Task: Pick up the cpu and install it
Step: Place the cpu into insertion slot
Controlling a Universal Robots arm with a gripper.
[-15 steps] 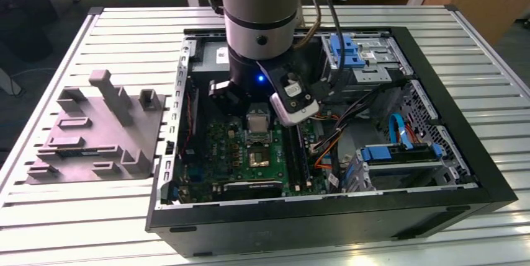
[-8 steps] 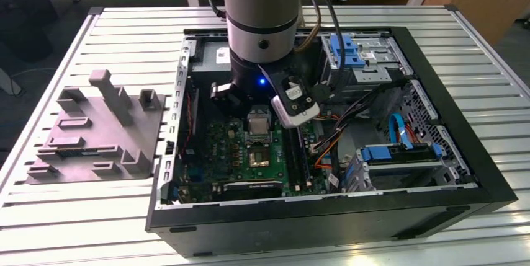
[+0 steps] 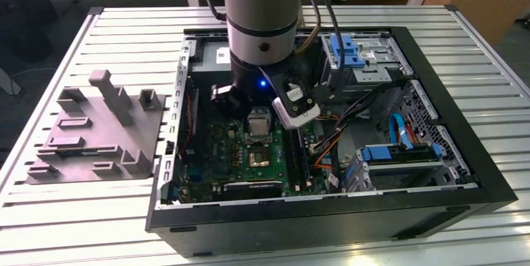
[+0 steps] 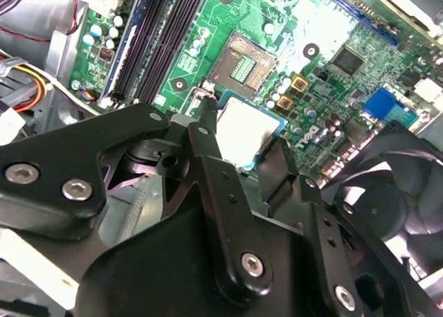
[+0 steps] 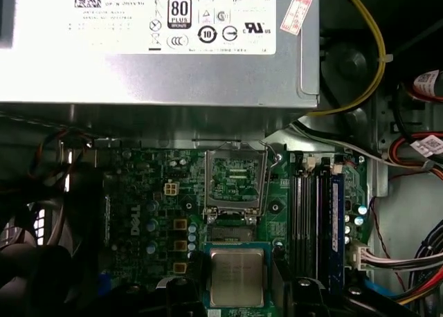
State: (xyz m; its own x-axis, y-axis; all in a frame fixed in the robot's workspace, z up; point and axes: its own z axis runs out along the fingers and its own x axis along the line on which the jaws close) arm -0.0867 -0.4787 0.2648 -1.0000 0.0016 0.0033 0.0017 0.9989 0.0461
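Jaws are pinching the cpu point(image 4: 249, 127) by two opposite edges; gripper point(image 4: 243, 136) is holding it over the green motherboard point(image 4: 256, 12), near the silver-framed socket point(image 5: 235, 180), inside the computer case point(image 3: 331, 216).

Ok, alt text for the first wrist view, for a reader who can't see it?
The gripper holds the cpu, a silvery square chip, above a green motherboard. Beyond the chip lies the silver-framed socket, with black memory sticks beside it and a grey power supply past it.
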